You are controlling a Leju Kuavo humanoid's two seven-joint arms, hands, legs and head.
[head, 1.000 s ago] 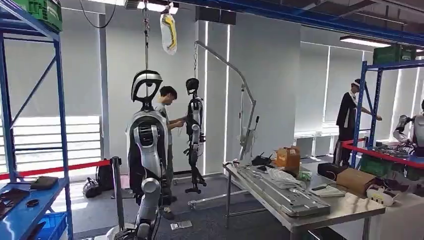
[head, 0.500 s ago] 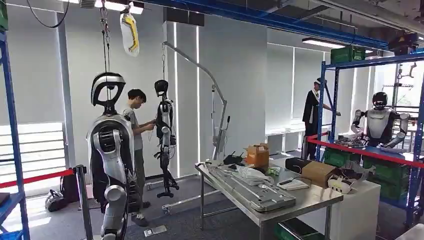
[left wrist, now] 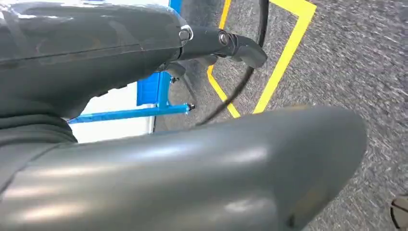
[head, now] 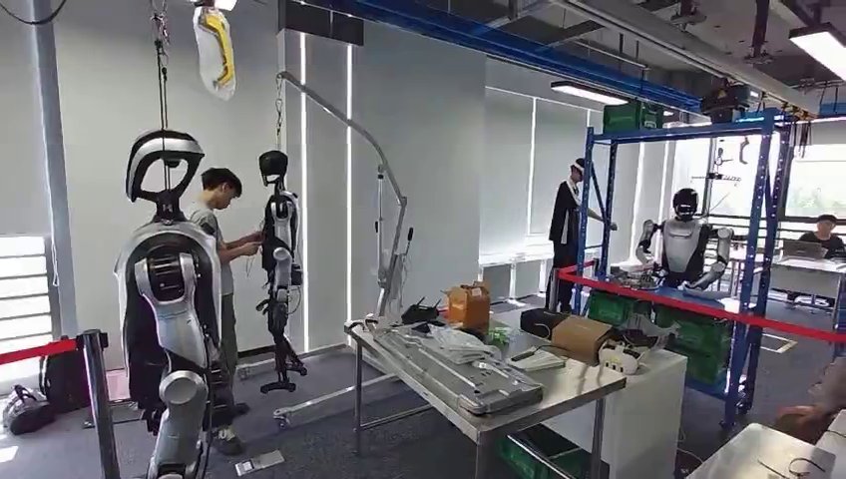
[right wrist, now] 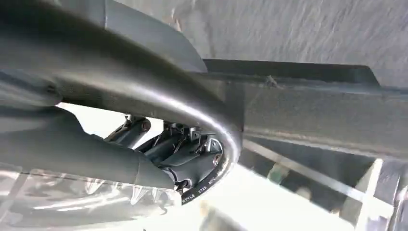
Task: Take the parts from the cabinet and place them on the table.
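Observation:
In the right wrist view my right hand (right wrist: 178,156) has its dark fingers curled in behind a dark looping cable (right wrist: 144,91), gripping nothing; clear plastic (right wrist: 72,202) glints under the thumb. The left wrist view has my left hand (left wrist: 144,120) hanging over grey carpet (left wrist: 356,62) with yellow tape lines (left wrist: 284,53). Its thumb (left wrist: 202,168) and fingers (left wrist: 231,43) are apart with nothing between them, and a thin black cable (left wrist: 240,82) runs past. In the head view a steel table (head: 584,384) stands ahead with a long grey tray (head: 459,369) on it.
A hoisted silver robot (head: 170,299) hangs at the left, and a person (head: 214,249) works on a dark robot frame (head: 277,249) behind it. Boxes (head: 579,334) lie on a white bench. A blue rack (head: 758,249) with a red barrier tape (head: 698,304) stands at the right. A white table corner (head: 758,454) is at bottom right.
The whole head view has swung to the right: the blue shelf at the left has passed out of frame, and the blue rack with a robot behind it has come in.

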